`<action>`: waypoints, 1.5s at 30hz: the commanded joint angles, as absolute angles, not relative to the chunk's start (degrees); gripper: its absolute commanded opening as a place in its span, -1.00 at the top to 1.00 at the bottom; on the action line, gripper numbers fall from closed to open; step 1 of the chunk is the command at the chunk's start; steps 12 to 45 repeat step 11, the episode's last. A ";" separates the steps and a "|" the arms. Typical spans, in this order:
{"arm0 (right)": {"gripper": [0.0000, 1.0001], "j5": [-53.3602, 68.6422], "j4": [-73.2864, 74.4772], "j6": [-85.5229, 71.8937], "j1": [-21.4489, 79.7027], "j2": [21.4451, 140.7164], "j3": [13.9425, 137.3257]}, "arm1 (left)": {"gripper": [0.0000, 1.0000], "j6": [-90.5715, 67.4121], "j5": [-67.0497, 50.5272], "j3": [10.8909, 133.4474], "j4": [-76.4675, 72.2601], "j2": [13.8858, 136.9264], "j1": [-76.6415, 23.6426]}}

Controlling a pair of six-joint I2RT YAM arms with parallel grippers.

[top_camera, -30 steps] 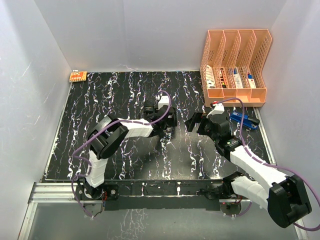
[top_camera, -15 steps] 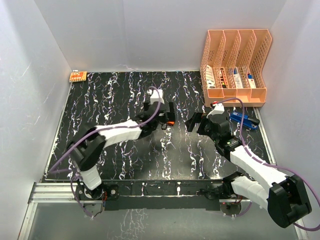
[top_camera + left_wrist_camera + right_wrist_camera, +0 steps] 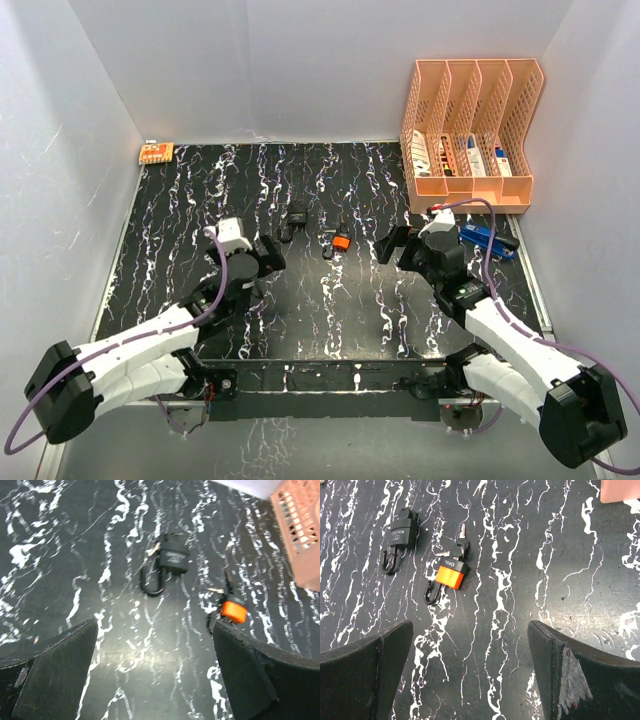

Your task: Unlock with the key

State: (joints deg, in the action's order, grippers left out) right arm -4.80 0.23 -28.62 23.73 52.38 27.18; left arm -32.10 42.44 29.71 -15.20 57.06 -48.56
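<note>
A bunch of keys lies on the black, white-veined tabletop. It touches the end of an orange padlock opposite that lock's black shackle. Whether a key sits in the keyhole cannot be made out. Just to the left, not touching, lies a black padlock; whether its shackle is latched is hard to tell. Both locks carry small lettering too fine to read.

The right tool hovers near them on the right, fingers spread wide and holding nothing. The left tool is likewise wide and empty, and its view is blurred.

At the far right stands a peach file rack holding small items with unreadable labels. A blue object is partly hidden behind the right arm. A small orange item sits at the far left corner.
</note>
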 commanded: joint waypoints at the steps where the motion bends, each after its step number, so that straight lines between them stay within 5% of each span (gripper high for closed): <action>1: -0.96 -5.55 -0.33 -29.47 23.55 49.60 25.93 | -0.97 -36.24 47.40 25.16 -10.09 50.27 -49.04; 45: -0.96 -5.29 0.96 -30.06 23.51 46.17 24.94 | -0.97 -38.06 49.41 23.22 -8.07 47.65 -49.17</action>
